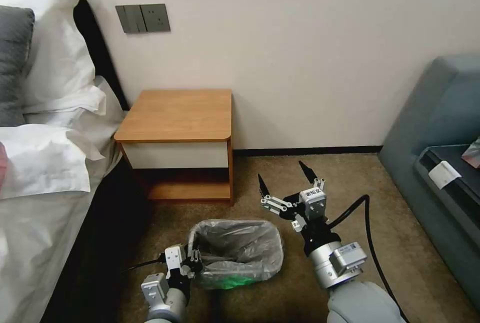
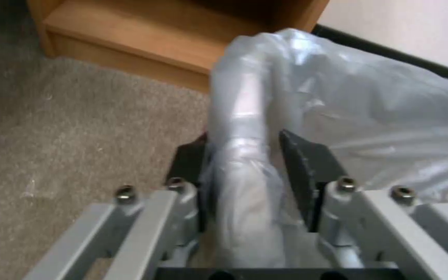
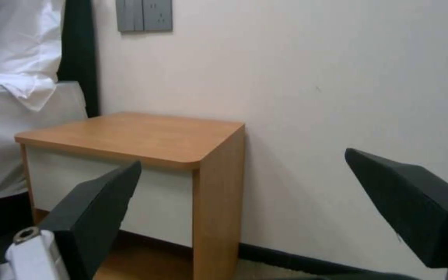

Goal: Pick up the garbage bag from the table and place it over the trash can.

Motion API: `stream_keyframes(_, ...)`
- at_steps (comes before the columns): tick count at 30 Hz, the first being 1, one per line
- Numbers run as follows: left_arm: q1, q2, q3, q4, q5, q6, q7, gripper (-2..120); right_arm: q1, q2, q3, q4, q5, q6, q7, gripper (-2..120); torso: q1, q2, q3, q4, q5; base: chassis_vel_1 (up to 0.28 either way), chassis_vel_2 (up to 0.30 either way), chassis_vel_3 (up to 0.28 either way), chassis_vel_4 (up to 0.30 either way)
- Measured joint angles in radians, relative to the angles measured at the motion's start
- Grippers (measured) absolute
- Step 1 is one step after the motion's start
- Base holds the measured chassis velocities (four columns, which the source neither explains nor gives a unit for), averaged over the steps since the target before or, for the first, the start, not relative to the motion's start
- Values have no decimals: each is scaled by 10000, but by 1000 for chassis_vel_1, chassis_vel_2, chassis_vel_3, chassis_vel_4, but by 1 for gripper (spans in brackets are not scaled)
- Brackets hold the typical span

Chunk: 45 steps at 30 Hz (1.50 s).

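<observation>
Your left gripper sat partly open around garbage bag, with bag-covered left rim of trash can between its pads. Bag lined can, draped over rim all round. Your right gripper hovered just past can's far right corner, jaws spread wide, holding nothing. Can stood on brown carpet before table, top bare. Bed left, grey sofa right.

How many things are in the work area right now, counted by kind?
Bag: 1, draped over the bin, left gripper partly open around its rim
Bin: 1
Table: 1
Grippers: 2, right gripper open above the carpet
Total: 5
</observation>
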<state>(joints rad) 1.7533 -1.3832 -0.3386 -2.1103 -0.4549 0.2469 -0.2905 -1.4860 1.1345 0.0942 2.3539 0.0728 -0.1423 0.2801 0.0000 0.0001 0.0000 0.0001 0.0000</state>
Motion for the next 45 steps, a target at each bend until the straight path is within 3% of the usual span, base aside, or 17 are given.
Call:
stream_keyframes(11, 41, 33, -16, -109, 522, -92, -7, 73, -34, 136, -3, -6, 111, 13, 58, 100, 1, 0, 1, 0, 0, 0, 0, 0, 0)
stream_keyframes(18, 138, 37, -369, -345, 1789, -820, 164, 99, -375, 375, 366, -483, 358, 457, 26, 100, 0, -1, 0, -1, -1, 0, 0, 0, 0)
stream_keyframes(20, 169, 40, -488, -391, 2033, -1006, 212, 99, -459, 397, 508, -571, 410, 582, -35, 100, 0, -1, 0, -1, 0, 0, 0, 0, 0)
stream_keyframes(24, 269, 28, -1173, -495, 3119, -2401, 396, 100, -1234, 642, 1466, -1041, 583, 1415, -540, 100, 1, -1, 0, 0, 4, 0, 0, 0, 0)
stream_keyframes(29, 484, -55, -1417, -836, 3126, -3406, 766, 100, -2212, 1005, 2532, -1296, 704, 2248, -1259, 100, 1, -1, 0, -3, 1, 0, 0, 0, 0)
stream_keyframes(31, 802, -220, -1521, -1166, 3020, -3937, 1528, 100, -2884, 1221, 3185, -1422, 774, 2858, -1640, 100, 0, -1, 0, -3, 0, 0, 0, 0, 0)
stream_keyframes(34, 1177, -338, -1669, -1360, 2985, -4531, 1962, 100, -3383, 1414, 3606, -1431, 811, 3276, -1845, 100, 0, -1, 0, -3, 0, 0, 0, 0, 0)
stream_keyframes(39, 2333, -640, -2193, -1694, 3054, -5577, 2312, 100, -4087, 1826, 4076, -1435, 590, 4071, -1979, 100, 0, 0, 0, 1, 0, 0, 0, 0, 0)
stream_keyframes(45, 3361, -827, -2483, -1946, 3063, -6154, 2345, 100, -4582, 2063, 4190, -1347, 489, 4576, -2027, 100, 0, 0, 0, 1, 1, 0, 0, 0, 0)
